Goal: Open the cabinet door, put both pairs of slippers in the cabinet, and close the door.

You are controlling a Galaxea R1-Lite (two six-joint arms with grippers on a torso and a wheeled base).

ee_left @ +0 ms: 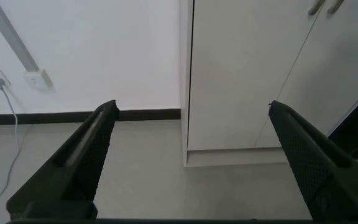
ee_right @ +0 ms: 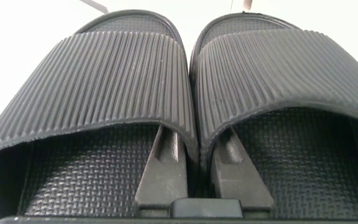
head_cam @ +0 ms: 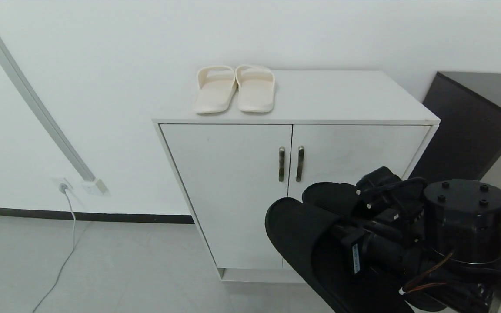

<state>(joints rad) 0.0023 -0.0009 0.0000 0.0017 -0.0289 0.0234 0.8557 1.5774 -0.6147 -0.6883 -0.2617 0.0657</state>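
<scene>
The white cabinet (head_cam: 228, 195) stands against the wall with both doors shut, its two metal handles (head_cam: 290, 164) side by side at the middle. A beige pair of slippers (head_cam: 235, 89) lies on its top, toward the left. Low in front of the right door, my right gripper (ee_right: 197, 163) is shut on the black pair of slippers (head_cam: 302, 230). One finger sits inside each slipper, pinching their inner walls together. My left gripper (ee_left: 190, 107) is open and holds nothing. It hangs low and faces the cabinet's lower left corner (ee_left: 188, 155).
A dark cabinet (head_cam: 472, 126) leans against the wall just right of the white one. On the left wall are a socket with a cable (head_cam: 63, 188) and a slanted grey conduit (head_cam: 33, 100). Grey floor (head_cam: 124, 265) lies open to the left.
</scene>
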